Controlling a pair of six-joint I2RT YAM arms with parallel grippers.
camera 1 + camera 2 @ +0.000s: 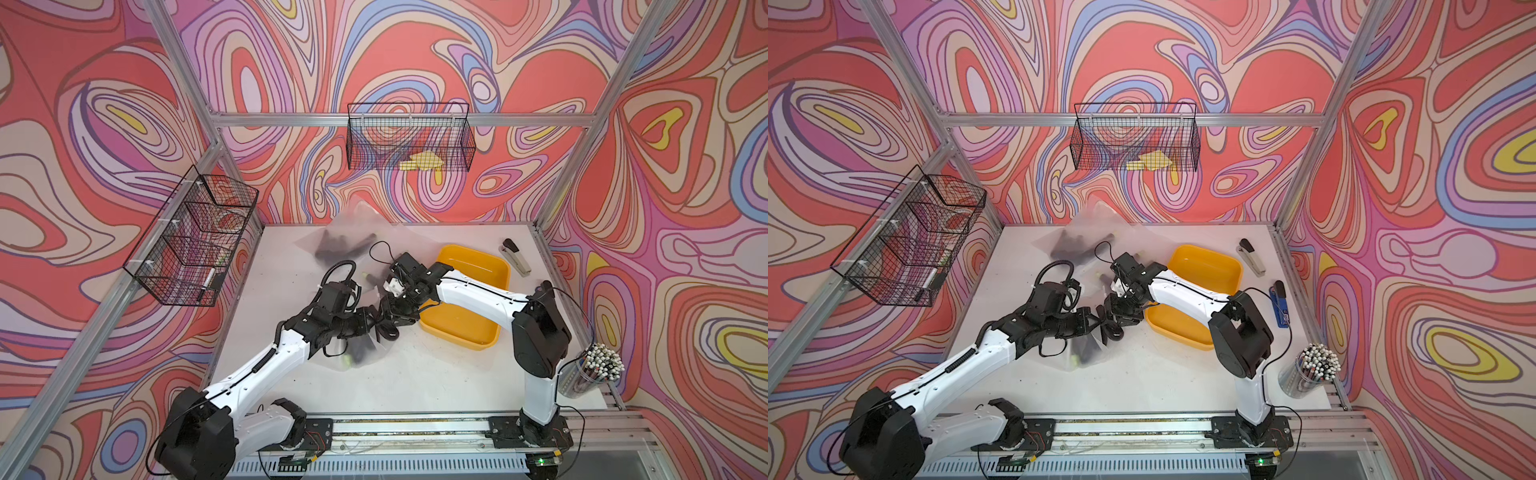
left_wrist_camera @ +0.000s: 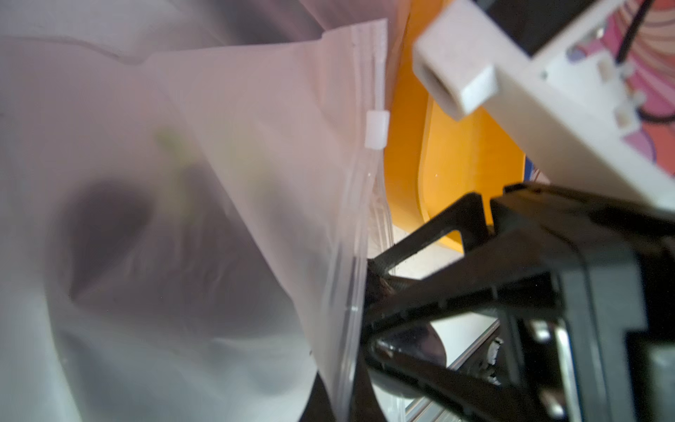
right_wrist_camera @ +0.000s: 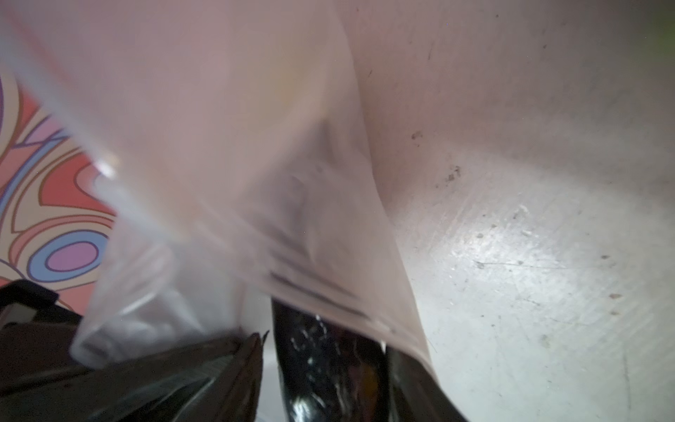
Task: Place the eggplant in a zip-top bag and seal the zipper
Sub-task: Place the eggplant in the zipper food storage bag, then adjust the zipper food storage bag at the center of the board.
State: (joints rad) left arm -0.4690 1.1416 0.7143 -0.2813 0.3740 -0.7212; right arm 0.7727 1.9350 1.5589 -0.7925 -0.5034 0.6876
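A frosted zip-top bag (image 1: 360,353) lies mid-table; dark shapes with green stems show through it. My left gripper (image 1: 374,322) is shut on the bag's zipper edge (image 2: 350,292), below the white slider (image 2: 377,129). A glossy dark eggplant (image 3: 321,369) sits between the fingers of my right gripper (image 3: 325,343), its far end under the bag's lip (image 3: 328,292). A gap shows between one right fingertip (image 3: 255,347) and the eggplant, so that gripper stands open. In both top views the two grippers meet, and the eggplant's rounded end (image 1: 1115,332) hangs below the right gripper (image 1: 1121,313).
A yellow tray (image 1: 469,266) sits just right of the grippers. A second bag holding dark eggplants (image 1: 340,245) lies at the back. A stapler (image 1: 515,255) and a pencil cup (image 1: 594,370) stand on the right. Wire baskets (image 1: 195,237) (image 1: 409,137) hang on the walls.
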